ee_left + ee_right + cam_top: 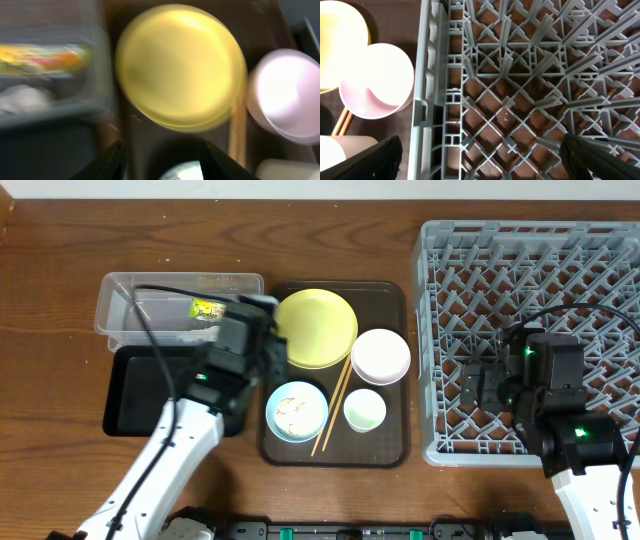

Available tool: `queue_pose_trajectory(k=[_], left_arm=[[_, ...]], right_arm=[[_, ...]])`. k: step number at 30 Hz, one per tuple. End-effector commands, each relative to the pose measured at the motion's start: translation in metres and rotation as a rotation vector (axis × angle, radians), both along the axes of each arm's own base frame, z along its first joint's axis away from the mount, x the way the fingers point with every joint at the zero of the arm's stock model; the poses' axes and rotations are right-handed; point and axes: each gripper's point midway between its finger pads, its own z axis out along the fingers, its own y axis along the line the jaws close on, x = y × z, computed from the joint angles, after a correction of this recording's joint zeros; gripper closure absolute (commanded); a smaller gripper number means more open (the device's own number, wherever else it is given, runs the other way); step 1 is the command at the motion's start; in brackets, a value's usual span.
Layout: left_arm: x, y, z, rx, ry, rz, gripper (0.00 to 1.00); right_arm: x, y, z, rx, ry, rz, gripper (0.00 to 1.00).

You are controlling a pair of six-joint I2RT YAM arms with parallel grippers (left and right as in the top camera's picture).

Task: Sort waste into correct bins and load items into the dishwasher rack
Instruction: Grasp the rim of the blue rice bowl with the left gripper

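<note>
Lying beyond left gripper (161, 152): yellow plate (180, 67)

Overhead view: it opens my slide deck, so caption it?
Left gripper hovers by the plate, right gripper over the rack, wrapper in the tub.

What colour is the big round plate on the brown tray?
Yellow. The plate shows best in the overhead view; the left wrist view of it is blurred.
</note>
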Motion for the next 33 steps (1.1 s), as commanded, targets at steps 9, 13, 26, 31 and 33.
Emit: queue_pose_trajectory(k=[9,13,26,31,33], left_arm=[[-0.049,-0.076,-0.044,-0.032,0.200,-0.073,0.50],[-0.058,-0.081,-0.069,-0.006,0.283,-0.048,0.54],[-0.074,-0.086,-0.110,0.058,0.404,-0.034,0.78],[-0.076,-0.088,-0.110,0.059,0.404,-0.041,0.87],[-0.076,-0.088,-0.110,0.060,0.405,-0.043,0.90]], right_arm=[[0.002,-0.003,0.006,0.008,-0.010,-0.029,0.01],[0.001,-0.003,0.005,0.008,-0.007,-0.029,0.01],[0.001,-0.003,0.005,0.008,-0.006,-0.029,0.01],[0.001,-0.003,0.005,0.008,-0.005,-0.029,0.01],[0.001,-0.003,0.005,0.008,-0.005,-0.029,0.01]])
